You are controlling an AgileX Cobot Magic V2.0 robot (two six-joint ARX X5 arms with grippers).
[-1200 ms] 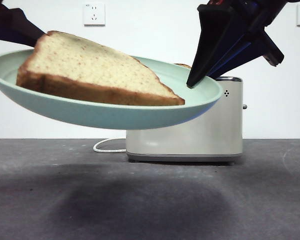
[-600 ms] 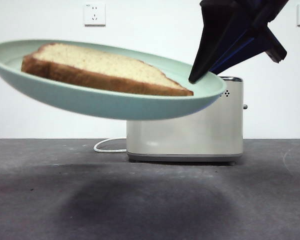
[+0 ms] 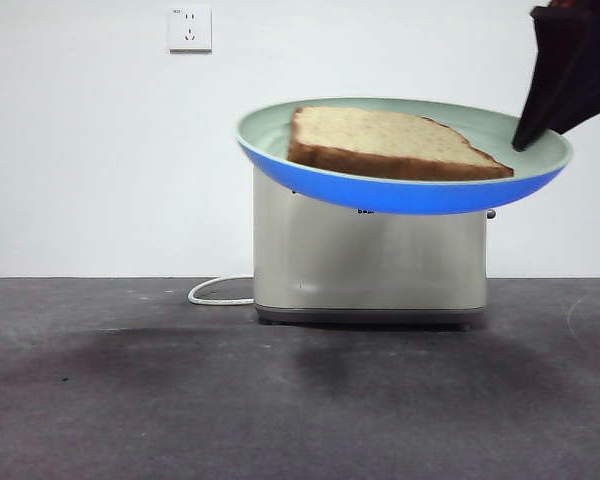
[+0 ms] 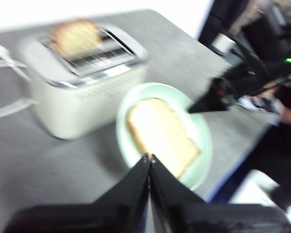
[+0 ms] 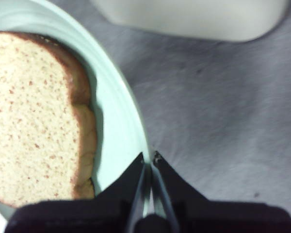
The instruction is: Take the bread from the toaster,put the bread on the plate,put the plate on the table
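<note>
The pale mint plate (image 3: 400, 190) hangs in the air in front of the toaster's (image 3: 370, 260) top, nearly level. The bread (image 3: 390, 140) lies flat on it. My right gripper (image 3: 525, 145) comes in from the upper right and is shut on the plate's right rim; the right wrist view shows its jaws (image 5: 149, 158) pinching the rim (image 5: 121, 111) beside the bread (image 5: 34, 116). My left gripper (image 4: 149, 158) is shut and empty, above and apart from the plate (image 4: 203, 145) and bread (image 4: 160, 133). It is out of the front view.
A second brown-crusted slice (image 4: 75, 36) stands in a slot of the toaster (image 4: 82, 92). A white cord (image 3: 215, 290) loops left of the toaster. The dark grey table (image 3: 280, 400) stretches below the plate. A wall socket (image 3: 189, 28) is high on the back wall.
The plate with the bread has moved right and away from the front camera, and has levelled out. The dark arm at the upper left has left the front view.
</note>
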